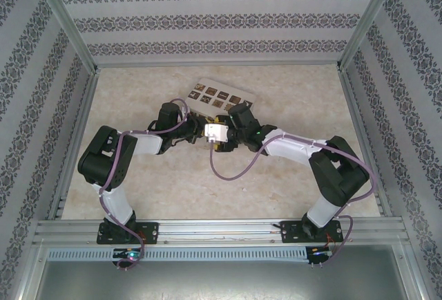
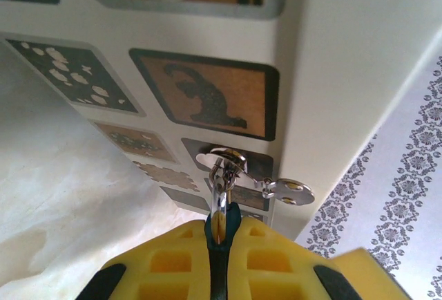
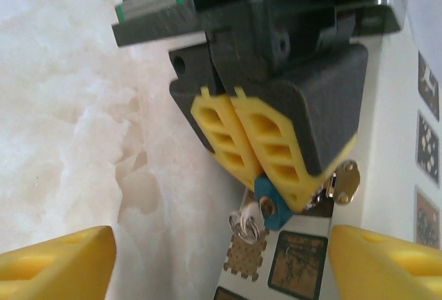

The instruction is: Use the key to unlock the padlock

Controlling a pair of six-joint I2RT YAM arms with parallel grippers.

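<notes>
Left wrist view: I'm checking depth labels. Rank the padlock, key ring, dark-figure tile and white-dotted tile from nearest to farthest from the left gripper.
1. padlock, clamped in the left gripper, bottom centre.
2. key ring, just beyond the fingertips.
3. dark-figure tile, mid-view.
4. white-dotted tile, upper left.

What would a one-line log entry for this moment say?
left gripper: shut on padlock | key: hanging loose beside it | right gripper: open, facing padlock | stage: key not yet grasped
</notes>
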